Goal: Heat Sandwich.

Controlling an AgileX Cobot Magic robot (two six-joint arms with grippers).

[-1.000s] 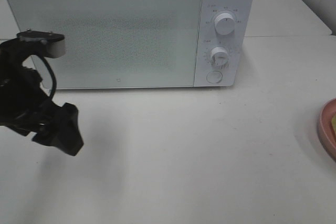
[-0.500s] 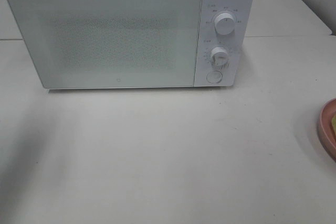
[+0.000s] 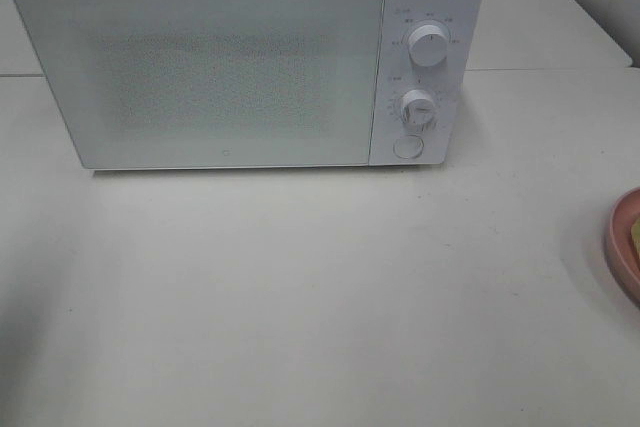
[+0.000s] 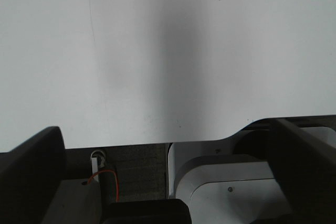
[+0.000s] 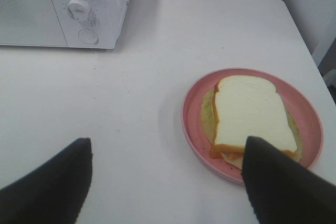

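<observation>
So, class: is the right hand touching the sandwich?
Apart. The right wrist view shows the open hand above the table, its fingers empty, with the sandwich lying beyond on the plate.

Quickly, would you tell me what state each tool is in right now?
Left tool: open, holding nothing.
Right tool: open, holding nothing; sandwich lies untouched on its plate.

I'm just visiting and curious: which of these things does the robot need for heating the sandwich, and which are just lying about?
Needed:
- sandwich
- pink plate it lies on
- white microwave, door shut
- right gripper, open, holding nothing

Just there:
- white table
- left gripper, open, away from everything
</observation>
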